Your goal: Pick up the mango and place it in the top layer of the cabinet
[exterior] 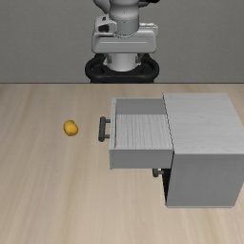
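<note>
mango [71,127] lies on bench [38,191], near drawer handle [104,129] | top drawer [141,129] of cabinet [203,143] stands pulled out | hand [124,42] seemingly high by the base; I cannot tell its grip

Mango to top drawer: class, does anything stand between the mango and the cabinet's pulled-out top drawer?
Nothing visible does. Bare table lies between the mango and the top drawer, which is pulled out. Only the drawer's own handle and front panel face the mango.
</note>
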